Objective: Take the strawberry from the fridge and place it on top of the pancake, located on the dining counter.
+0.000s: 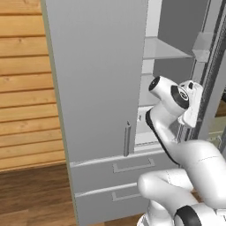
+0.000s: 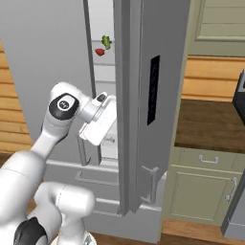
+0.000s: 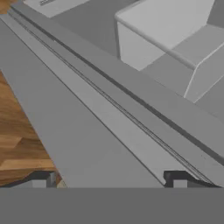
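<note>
Jaws (image 3: 112, 179) spread wide — empty | strawberry (image 2: 99, 52) on fridge (image 1: 97, 88) shelf — orientation unreadable

Three cameras, all close on the fridge (image 1: 101, 88)

We look forward from behind the arm, left and right, sharing the open fridge; our hand camera faces its door edge closely.

Light grey fridge (image 1: 97, 79), pale inside. Bright red strawberry (image 2: 99, 52) w/ green leafy veg (image 2: 106, 42) upper centre. Honey wood-plank wall (image 1: 22, 84) left, dark brown floor (image 1: 31, 194).
</note>
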{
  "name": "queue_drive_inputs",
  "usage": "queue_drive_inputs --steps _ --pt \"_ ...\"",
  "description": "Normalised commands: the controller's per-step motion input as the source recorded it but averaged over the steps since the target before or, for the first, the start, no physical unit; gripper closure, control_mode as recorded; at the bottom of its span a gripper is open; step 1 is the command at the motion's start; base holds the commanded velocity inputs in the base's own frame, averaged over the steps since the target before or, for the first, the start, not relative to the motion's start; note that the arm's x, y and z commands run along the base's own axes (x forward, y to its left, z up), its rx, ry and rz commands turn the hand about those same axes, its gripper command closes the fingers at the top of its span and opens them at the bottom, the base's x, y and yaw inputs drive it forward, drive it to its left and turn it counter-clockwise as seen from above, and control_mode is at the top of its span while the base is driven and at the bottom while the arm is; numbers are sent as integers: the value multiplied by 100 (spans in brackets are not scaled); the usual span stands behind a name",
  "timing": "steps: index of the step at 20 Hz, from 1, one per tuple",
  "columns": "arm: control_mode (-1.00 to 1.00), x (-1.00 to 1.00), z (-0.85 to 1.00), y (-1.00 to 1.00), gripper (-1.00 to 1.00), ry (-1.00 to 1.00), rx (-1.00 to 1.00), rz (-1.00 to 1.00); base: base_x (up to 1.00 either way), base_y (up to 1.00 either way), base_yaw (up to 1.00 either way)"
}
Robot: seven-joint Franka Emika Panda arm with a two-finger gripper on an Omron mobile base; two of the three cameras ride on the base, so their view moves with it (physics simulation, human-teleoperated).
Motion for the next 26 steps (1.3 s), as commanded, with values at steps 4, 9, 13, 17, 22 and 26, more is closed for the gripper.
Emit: queue_drive_inputs --steps 4,9,13,17,22,26 --pt "-100 -51 0 -100 -100 -4 1 -7 0 0 0" --pt "-100 -5 0 -98 -100 -3 2 -1 0 0 0" --pt "-100 0 0 -64 -100 -4 0 2 0 0 0" --pt "-100 0 0 -8 -100 -6 0 0 0 0 0" --pt "-100 -15 0 48 -100 -6 0 0 0 0 0" --pt "-100 -3 -2 97 -100 -8 4 -5 0 0 0"
